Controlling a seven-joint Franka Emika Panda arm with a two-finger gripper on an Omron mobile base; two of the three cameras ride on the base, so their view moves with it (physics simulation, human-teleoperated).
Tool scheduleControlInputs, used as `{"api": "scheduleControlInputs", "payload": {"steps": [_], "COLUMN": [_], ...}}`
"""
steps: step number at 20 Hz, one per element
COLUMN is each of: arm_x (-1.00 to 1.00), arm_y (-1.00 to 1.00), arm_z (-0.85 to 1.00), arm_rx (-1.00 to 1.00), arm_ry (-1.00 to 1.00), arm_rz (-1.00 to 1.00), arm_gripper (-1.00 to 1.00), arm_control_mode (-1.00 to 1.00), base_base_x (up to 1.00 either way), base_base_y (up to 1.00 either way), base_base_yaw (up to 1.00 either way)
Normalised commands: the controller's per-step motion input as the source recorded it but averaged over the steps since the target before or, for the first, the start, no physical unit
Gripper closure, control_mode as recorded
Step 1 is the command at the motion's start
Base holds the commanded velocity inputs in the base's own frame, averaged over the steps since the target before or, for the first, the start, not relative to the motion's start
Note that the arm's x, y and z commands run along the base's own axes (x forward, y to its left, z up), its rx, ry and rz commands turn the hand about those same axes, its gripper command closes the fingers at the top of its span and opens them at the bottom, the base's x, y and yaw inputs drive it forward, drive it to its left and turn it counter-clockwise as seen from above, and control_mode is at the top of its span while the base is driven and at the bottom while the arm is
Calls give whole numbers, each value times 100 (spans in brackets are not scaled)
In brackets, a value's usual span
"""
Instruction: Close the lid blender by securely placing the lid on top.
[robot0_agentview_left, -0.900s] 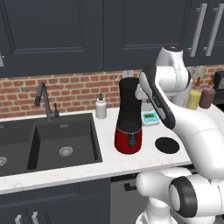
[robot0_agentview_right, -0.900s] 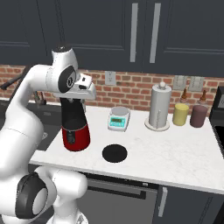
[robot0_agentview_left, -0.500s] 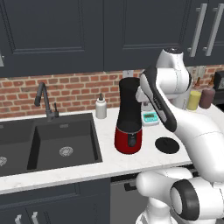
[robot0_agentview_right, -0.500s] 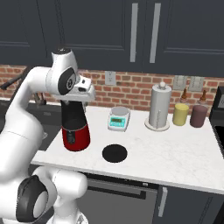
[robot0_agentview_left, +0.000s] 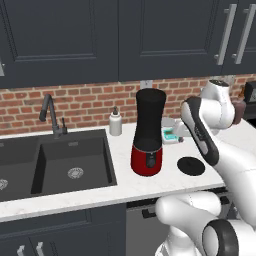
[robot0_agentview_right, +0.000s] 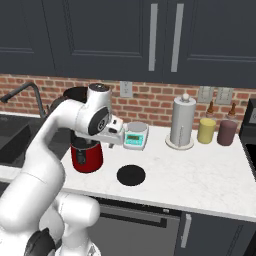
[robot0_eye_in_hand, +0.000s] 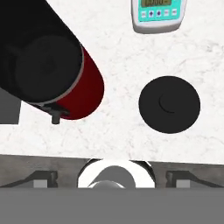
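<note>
Since the earlier frames, the arm had shifted rightward, and the jaws had spread apart, gripping nothing. One lid (robot0_eye_in_hand: 169, 104) lay flat on the counter (robot0_agentview_right: 200, 180), just beside the one blender (robot0_agentview_left: 148, 132). One scale (robot0_eye_in_hand: 158, 14) stood beyond them, one soap bottle (robot0_agentview_left: 115, 122) by the sink (robot0_agentview_left: 55, 162).

Robot base and views unmoved; arm now lower beside blender (robot0_agentview_left: 148, 132).

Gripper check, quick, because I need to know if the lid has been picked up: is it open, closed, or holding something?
Gripper: open, holding nothing. The lid lies flat on the counter, beside the blender.
</note>
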Motion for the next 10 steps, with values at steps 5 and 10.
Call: {"api": "scheduleControlInputs", "payload": {"steps": [5, 10], "arm_x": [-21, 12], "arm_y": [-59, -1], "arm_z": [-87, -50], "arm_rx": [2, -3], "arm_ry": [5, 9], "arm_rz": [0, 0], "arm_gripper": [-100, -100], "arm_control_mode": [-100, -100], "base_base_x": [0, 0], "base_base_y": [0, 0], "base_base_yaw": [0, 0]}}
